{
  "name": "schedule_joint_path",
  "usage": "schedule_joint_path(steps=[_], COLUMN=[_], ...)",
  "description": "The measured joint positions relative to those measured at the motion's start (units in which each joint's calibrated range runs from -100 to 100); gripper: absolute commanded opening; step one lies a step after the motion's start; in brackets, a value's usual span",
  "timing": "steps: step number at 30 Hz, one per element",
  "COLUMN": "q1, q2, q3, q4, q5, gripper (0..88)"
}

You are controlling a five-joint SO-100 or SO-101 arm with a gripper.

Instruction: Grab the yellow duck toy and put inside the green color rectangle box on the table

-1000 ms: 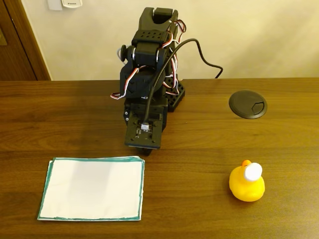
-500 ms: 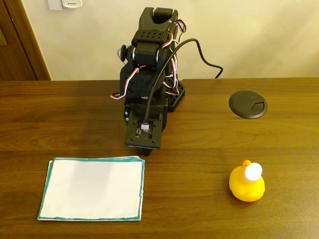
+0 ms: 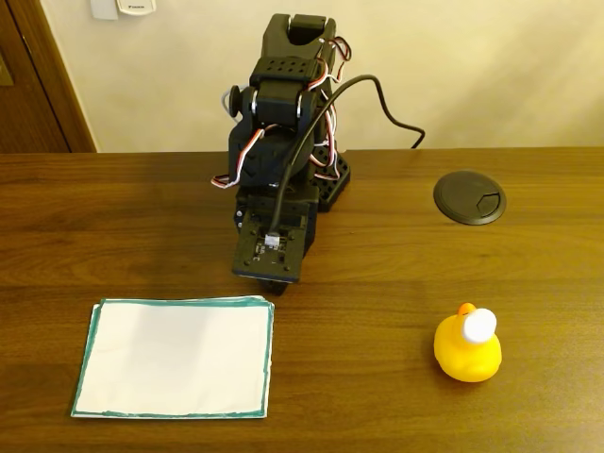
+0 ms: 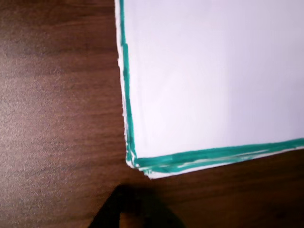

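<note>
Yellow duck toy [image 3: 467,345] | well right of jaws [image 3: 272,281] | untouched

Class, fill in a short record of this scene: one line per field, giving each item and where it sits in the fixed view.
duck: yellow duck toy, upright, lower right of the table
target: white sheet with green border, lower left, nothing on it
arm: folded at the table's far edge, gripper low, near the sheet's top right corner
grommet: round black, beyond the duck
</note>
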Motion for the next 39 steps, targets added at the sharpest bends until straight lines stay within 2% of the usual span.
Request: schedule_joint_path(steps=[5,7,13,16,19,27,39], q1=[-0.5,-0.8,1.5,3.0,1.8,-11.4,-42.0], q2=[0.0,0.0,0.0,0.0,4.0,7.1,43.6], q3=[-0.2,-0.5,-9.9,-15.8,-19.5,-20.1,-28.9], q4=[0.0,0.0,3.1,4.0,2.9,-8.4,-31.5], q5=[0.4,0.7,2.1,2.9,2.9,2.9,2.1], gripper=[1.8,9.2,14.7,25.5,30.1,32.4,35.2])
